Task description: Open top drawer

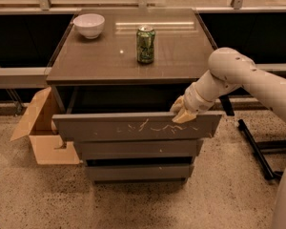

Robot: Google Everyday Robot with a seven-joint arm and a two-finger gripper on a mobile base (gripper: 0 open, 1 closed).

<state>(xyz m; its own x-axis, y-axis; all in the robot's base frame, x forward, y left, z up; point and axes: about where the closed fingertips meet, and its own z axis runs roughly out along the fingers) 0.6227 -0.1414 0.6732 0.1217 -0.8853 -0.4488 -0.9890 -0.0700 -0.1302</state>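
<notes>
The top drawer (109,127) is a wide grey-brown handleless drawer with pale whitish scratches right of centre. It stands pulled out from the cabinet, with a dark gap behind its front. My gripper (182,112) sits at the top edge of the drawer front near its right end, its pale fingers hooked over the rim. The white arm reaches in from the right.
A green can (145,44) and a white bowl (89,25) stand on the cabinet top (181,56). Two narrower grey drawers (138,149) lie below. An open cardboard box (43,137) sits on the floor at the left. A black stand leg (255,149) is at the right.
</notes>
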